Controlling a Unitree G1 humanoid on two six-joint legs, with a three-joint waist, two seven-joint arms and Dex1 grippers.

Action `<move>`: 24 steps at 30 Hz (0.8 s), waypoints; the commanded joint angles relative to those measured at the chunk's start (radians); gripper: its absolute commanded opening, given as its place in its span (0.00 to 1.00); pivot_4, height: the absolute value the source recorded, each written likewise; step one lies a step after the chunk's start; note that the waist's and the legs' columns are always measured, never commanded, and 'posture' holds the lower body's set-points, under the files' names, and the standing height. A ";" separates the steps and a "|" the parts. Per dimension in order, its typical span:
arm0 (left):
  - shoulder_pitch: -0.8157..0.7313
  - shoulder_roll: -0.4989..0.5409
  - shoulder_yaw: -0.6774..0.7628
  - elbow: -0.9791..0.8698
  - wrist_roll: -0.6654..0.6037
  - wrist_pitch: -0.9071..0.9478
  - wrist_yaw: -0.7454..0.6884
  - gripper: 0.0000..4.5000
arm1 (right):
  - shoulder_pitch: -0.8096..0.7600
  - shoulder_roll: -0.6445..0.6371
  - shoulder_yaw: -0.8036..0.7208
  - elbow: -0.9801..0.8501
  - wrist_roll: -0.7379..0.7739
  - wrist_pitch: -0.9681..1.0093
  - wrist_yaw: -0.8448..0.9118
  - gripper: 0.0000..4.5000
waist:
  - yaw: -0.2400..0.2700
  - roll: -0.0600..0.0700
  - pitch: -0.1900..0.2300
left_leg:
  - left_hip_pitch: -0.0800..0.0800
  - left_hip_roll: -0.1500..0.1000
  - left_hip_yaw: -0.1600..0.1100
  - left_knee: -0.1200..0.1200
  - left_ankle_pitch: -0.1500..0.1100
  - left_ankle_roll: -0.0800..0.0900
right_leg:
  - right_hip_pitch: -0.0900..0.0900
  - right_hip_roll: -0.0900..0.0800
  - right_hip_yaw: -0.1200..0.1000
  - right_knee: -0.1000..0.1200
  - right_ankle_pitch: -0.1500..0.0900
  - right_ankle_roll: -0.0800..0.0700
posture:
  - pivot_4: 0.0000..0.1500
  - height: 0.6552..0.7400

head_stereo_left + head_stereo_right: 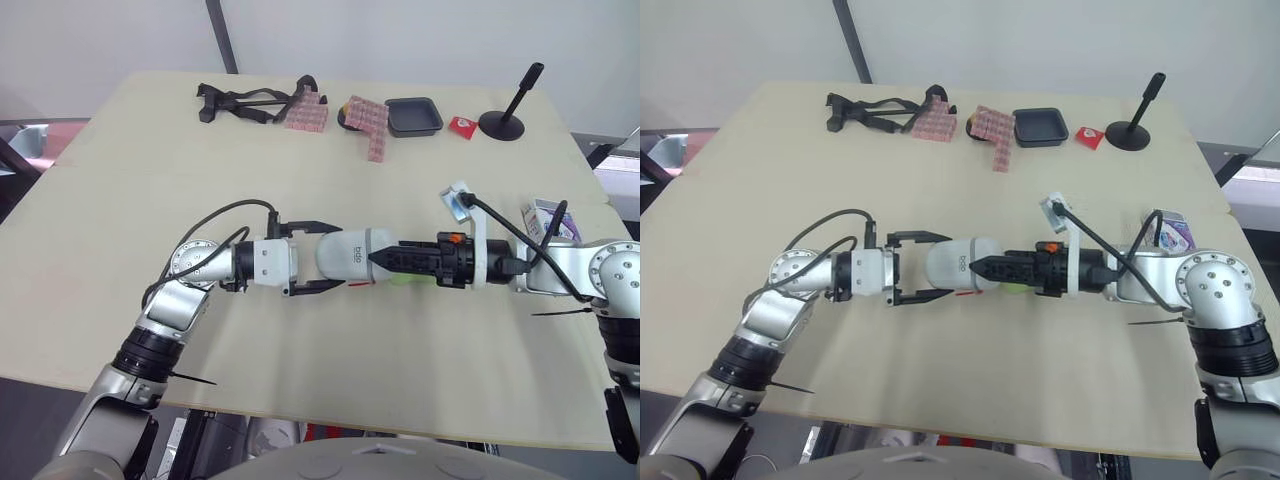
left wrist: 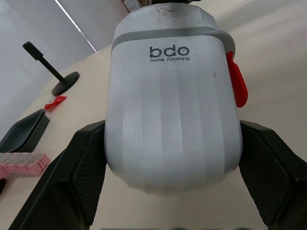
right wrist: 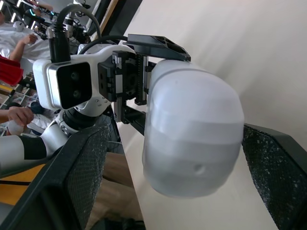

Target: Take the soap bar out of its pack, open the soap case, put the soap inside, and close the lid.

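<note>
Left eye view: soap case (image 1: 352, 250), white w/ grey band, sits mid-desk (image 1: 120, 250), lying lengthwise btwn the two tools, which point at each other from opp. sides. Can't tell if it touches the desk.

Left tool (image 1: 335, 257) comes in from robot's left. Its fingers (image 2: 81, 163) straddle the case's rounded end, one per side, both pressed against the shell in the left wrist view, so clamped on the case. Same view shows "bdo" lettering facing the wrist cam and a red latch (image 2: 237, 86) on one side of the case, just past the grey band. Lid looks closed.

Right tool (image 1: 378, 258) comes in from robot's right and meets the other end of the case. In the right wrist view its fingers (image 3: 81, 172) stand apart w/ the case btwn them. One finger has a clear gap to the shell, the other is at its edge, so not clamped.

Small green item (image 1: 400, 279) peeks out under the right tool, just beside the case; can't tell what it is.

Purple/white box (image 1: 545, 215) lies near the desk's right edge, behind the right arm, well apart from the case.

Far side of desk: black tray (image 1: 414, 116), black stand (image 1: 505, 122), pink blocks (image 1: 368, 125), small red item (image 1: 462, 125).
</note>
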 commanded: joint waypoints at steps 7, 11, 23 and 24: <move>-0.016 0.008 0.006 -0.016 -0.006 -0.008 0.009 0.77 | 0.010 -0.062 0.023 0.008 0.108 -0.026 -0.009 1.00 | 0.001 0.000 0.000 | 0.000 0.000 0.000 0.000 0.000 0.000 | 0.000 0.000 0.000 0.000 0.000 0.000 | 1.00 1.00; -0.015 0.010 0.005 -0.020 -0.007 -0.004 0.008 0.77 | 0.006 -0.068 0.028 0.018 0.106 -0.032 -0.003 0.88 | 0.000 0.000 0.000 | 0.000 0.000 0.000 0.000 0.000 0.000 | 0.000 0.000 0.000 0.000 0.000 0.000 | 1.00 1.00; -0.011 0.016 0.004 -0.026 -0.010 0.011 0.009 0.77 | -0.002 -0.064 0.042 0.035 0.052 -0.019 0.032 0.45 | 0.001 0.000 0.000 | 0.000 0.000 0.000 0.001 0.000 0.000 | 0.000 0.000 0.000 0.001 0.000 0.000 | 1.00 1.00; -0.011 0.017 0.004 -0.026 -0.010 0.012 0.010 0.77 | 0.000 -0.065 0.043 0.034 0.048 -0.015 0.041 0.45 | 0.001 0.000 0.000 | 0.000 0.000 0.000 0.001 0.000 0.000 | 0.000 0.000 0.000 0.001 0.000 0.000 | 1.00 1.00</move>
